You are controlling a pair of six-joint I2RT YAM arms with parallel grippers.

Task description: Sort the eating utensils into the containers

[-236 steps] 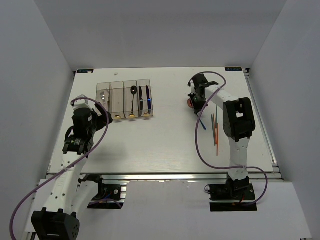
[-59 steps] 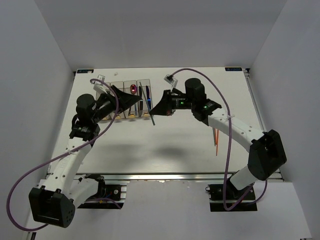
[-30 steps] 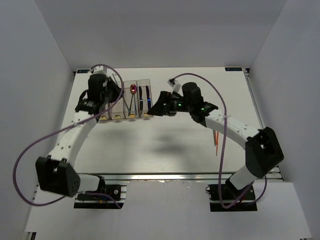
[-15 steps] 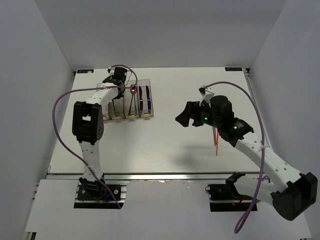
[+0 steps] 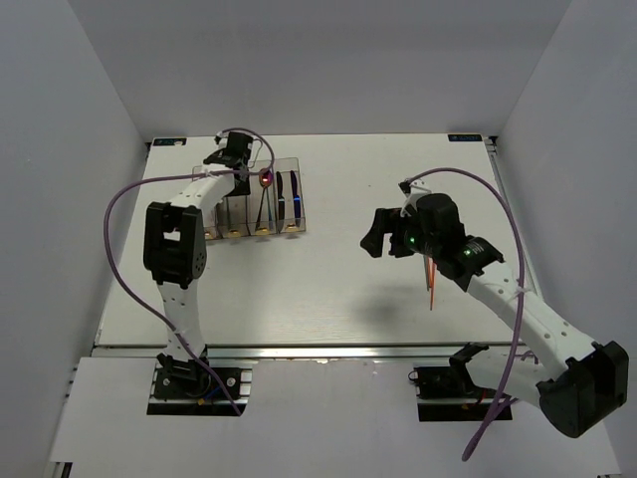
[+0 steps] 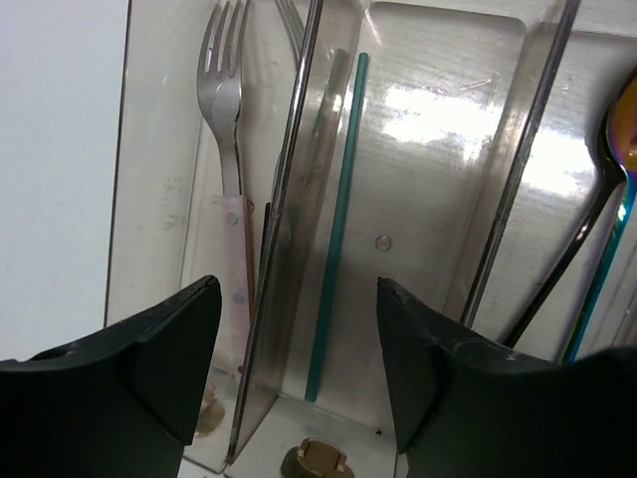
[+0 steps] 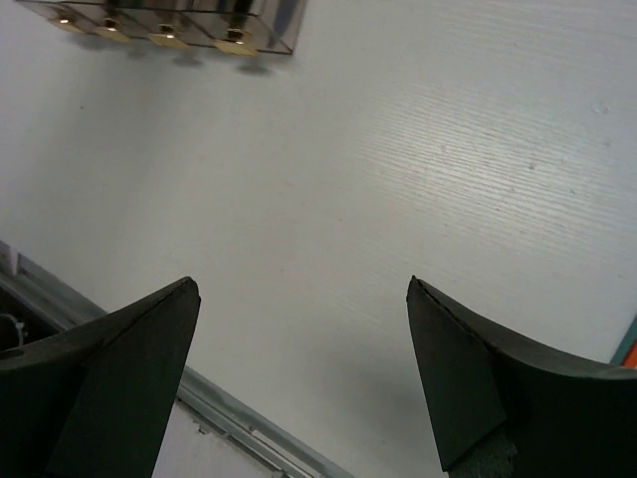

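From above, the row of four clear bins (image 5: 247, 232) sits at the far left of the white table (image 5: 328, 289), gold tabs at its near end. The rightmost bin holds two knives, one black (image 5: 282, 195) and one blue (image 5: 295, 201). The next bin holds a spoon with a pink-red bowl (image 5: 265, 177). The left gripper (image 5: 237, 161) hangs over the bins' far end. The right gripper (image 5: 374, 232) is over bare table, well apart from the bins. Thin orange chopsticks (image 5: 431, 279) lie on the table, partly under the right arm; their count is unclear.

The left wrist view shows the left gripper (image 6: 299, 368) with its fingers (image 6: 174, 344) spread wide and empty, above the wall between the first two compartments. The outer compartment holds one silver fork (image 6: 227, 129) with a pale handle, and the tines of a second fork (image 6: 289, 14) show at the top. One green chopstick (image 6: 336, 219) lies lengthwise in the second compartment. A gold tab (image 6: 317, 462) shows at the bottom.

The right wrist view shows the right gripper (image 7: 299, 378) spread wide, holding nothing, above the table. Four gold tabs (image 7: 164, 40) line the bin ends at the top left.
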